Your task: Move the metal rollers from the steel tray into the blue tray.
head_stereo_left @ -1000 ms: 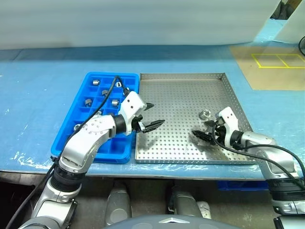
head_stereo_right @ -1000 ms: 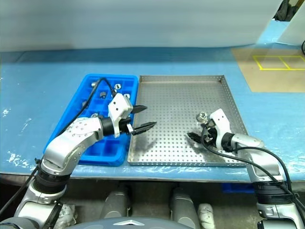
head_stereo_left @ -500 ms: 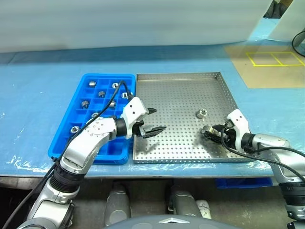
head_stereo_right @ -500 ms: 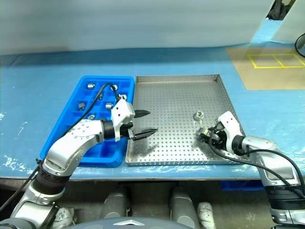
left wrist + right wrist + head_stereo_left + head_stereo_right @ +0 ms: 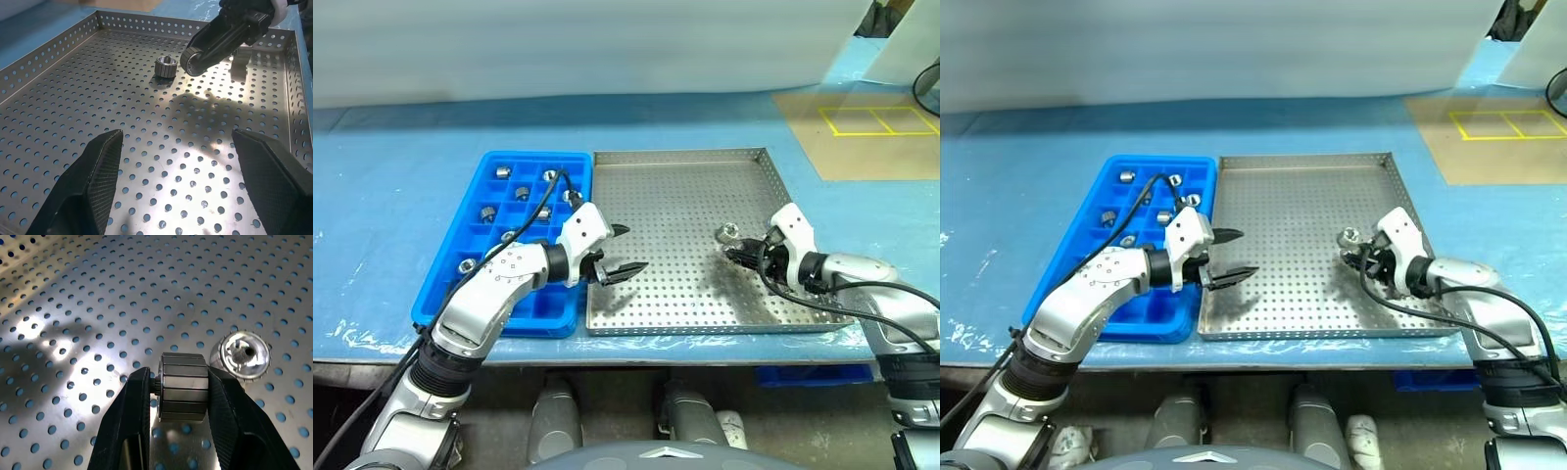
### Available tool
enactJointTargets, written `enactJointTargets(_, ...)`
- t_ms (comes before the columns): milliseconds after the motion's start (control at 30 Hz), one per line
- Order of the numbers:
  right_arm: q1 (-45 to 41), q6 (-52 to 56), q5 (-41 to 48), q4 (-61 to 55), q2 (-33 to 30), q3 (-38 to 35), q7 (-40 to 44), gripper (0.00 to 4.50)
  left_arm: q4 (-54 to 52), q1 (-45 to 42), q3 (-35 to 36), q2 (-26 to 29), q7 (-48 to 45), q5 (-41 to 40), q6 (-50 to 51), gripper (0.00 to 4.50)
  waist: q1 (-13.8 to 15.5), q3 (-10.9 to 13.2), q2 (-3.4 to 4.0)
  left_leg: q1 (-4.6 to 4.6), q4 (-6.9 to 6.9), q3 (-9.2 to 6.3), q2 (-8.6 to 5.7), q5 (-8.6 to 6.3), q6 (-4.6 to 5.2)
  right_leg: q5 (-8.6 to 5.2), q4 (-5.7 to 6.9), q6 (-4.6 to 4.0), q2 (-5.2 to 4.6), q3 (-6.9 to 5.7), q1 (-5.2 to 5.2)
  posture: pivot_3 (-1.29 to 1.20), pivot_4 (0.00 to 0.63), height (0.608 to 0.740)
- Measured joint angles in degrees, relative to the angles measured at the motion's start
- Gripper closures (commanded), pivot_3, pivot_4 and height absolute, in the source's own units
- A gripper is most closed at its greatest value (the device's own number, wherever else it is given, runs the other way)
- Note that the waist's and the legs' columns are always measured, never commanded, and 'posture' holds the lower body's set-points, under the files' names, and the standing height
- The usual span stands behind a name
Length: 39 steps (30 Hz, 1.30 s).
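R gripper (image 5: 178, 396) is clamped on one of the metal rollers (image 5: 183, 387), fingers (image 5: 128, 426) pinching it end to end, held just above the perforated floor of the steel tray (image 5: 685, 196), right-hand side, about mid depth. A 2nd roller (image 5: 728, 233) sits on the tray floor just beside the gripper tips, not touching from what I can see.

L gripper (image 5: 619, 251) has its jaws well apart, nothing between them, hovering over the tray's near-left part just past the edge shared w/ the blue tray (image 5: 460, 294).

Blue tray is just left of the steel tray, long sides adjacent. Several rollers are in its compartments, mostly far and middle rows, e.g. one at the far-left corner (image 5: 502, 172) and one near the left edge (image 5: 467, 265). Exact count unclear, L arm covers part of the tray.
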Motion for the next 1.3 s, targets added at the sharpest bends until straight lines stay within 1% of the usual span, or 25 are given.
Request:
enactJointTargets(100,-2.3,0.4,0.3,-1.0,2.1,1.9,0.5,3.33,-1.1,1.9,0.3,0.1,1.4,0.0,0.9,0.75,0.1,0.0,0.00,-0.02,-0.02,0.00,0.00,0.00,0.00,-0.01,-0.01,-0.01,0.00,-0.02,-0.01,-0.05,0.150,0.740)
enactJointTargets(233,-6.7,1.2,1.4,-1.2,7.3,5.5,1.1,3.33,-4.3,4.7,2.0,0.6,4.2,-0.4,3.4,0.75,0.1,0.0,0.01,-0.02,-0.01,-0.01,0.01,0.00,0.00,0.00,0.01,-0.01,0.00,-0.03,-0.02,0.01,0.150,0.740)
enactJointTargets(367,-12.6,0.0,1.0,0.0,13.0,10.2,1.4,3.33,-7.3,7.4,5.0,-0.4,10.7,0.1,7.0,0.75,0.4,0.0,0.01,-0.02,0.01,-0.03,0.01,0.01,-0.03,0.00,0.06,-0.02,-0.01,-0.06,0.00,0.06,0.150,0.740)
enactJointTargets(533,-18.1,-2.9,-1.0,6.9,19.4,13.4,0.8,3.33,-11.5,12.1,9.0,-2.5,17.7,0.1,11.8,0.75,1.1,0.0,0.00,-0.17,0.01,-0.07,0.00,0.09,-0.15,0.00,0.02,-0.02,-0.03,-0.11,-0.10,0.11,0.150,0.740)
enactJointTargets(733,-26.2,-9.0,-4.0,16.4,26.7,15.3,0.7,3.33,-16.4,17.0,9.4,-5.6,24.2,0.6,15.6,0.75,2.1,0.0,-0.01,-0.46,0.01,-0.09,0.00,0.12,-0.21,0.00,0.03,-0.03,-0.04,-0.13,-0.39,0.17,0.150,0.740)
enactJointTargets(867,-29.6,-12.8,-5.6,21.1,29.6,16.4,1.9,3.33,-19.4,19.8,10.5,-7.3,27.1,0.3,17.5,0.75,2.7,0.0,-0.02,-0.51,0.00,-0.12,0.03,0.12,-0.22,0.00,0.03,-0.03,-0.02,-0.19,-0.44,0.21,0.150,0.740)
enactJointTargets(1033,-30.7,-14.9,-7.5,26.0,33.0,18.0,3.4,3.33,-21.9,22.5,13.3,-8.1,30.6,0.6,18.8,0.75,3.6,0.0,-0.02,-0.53,0.01,-0.13,0.03,0.12,-0.22,0.00,0.03,-0.03,-0.04,-0.20,-0.44,0.26,0.150,0.740)
enactJointTargets(1133,-31.3,-15.6,-8.5,27.5,34.4,19.6,5.0,3.33,-24.3,25.3,14.5,-10.5,33.6,0.7,19.7,0.75,3.8,0.0,-0.04,-0.56,0.01,-0.15,0.03,0.12,-0.22,0.00,0.01,-0.03,-0.04,-0.22,-0.44,0.29,0.150,0.740)
enactJointTargets(1300,-32.0,-16.8,-10.2,29.5,35.8,21.1,6.9,3.33,-27.8,29.5,16.3,-11.6,36.2,0.8,20.4,0.75,4.1,0.0,-0.07,-0.55,0.00,-0.18,0.06,0.10,-0.19,0.00,0.02,-0.03,-0.03,-0.25,-0.44,0.34,0.150,0.740)
